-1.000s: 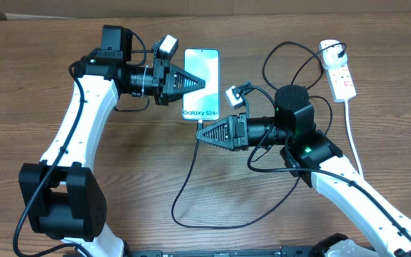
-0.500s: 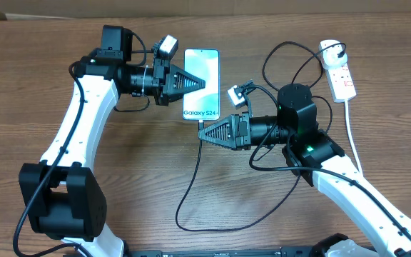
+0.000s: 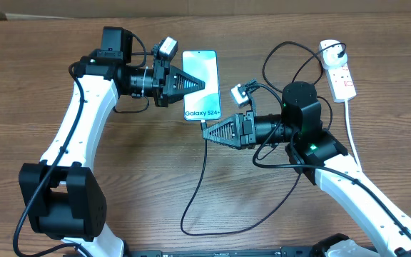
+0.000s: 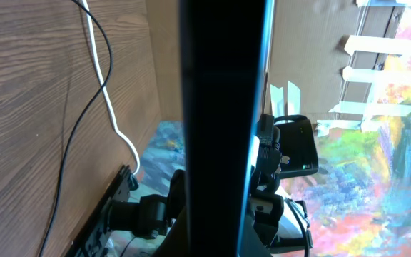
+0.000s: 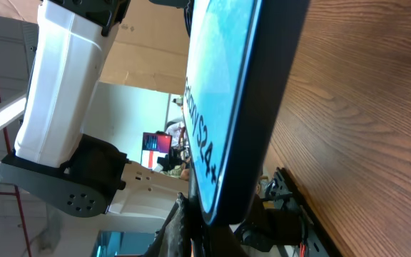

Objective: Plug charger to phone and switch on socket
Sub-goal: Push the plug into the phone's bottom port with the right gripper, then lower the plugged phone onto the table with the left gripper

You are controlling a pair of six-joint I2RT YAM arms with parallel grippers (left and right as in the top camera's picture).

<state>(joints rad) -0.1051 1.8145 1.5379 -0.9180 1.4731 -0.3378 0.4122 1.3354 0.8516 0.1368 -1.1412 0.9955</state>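
Phone [image 3: 207, 68]: screen up at the far middle of the table [image 3: 141, 185], "Galaxy" end nearest. Since a second ago that end has skewed slightly to the right. Left gripper [image 3: 204, 83]: reaches in from the left, jaws clamped on the phone, place unchanged. Charger [image 3: 204, 153]: connector end pinched in the closed right gripper [image 3: 206, 133], which has crept rightward to just beside the phone's near short edge; whether they touch cannot be told. The cable's slack loop has followed rightward. Socket [image 3: 337, 71]: far right, well apart.
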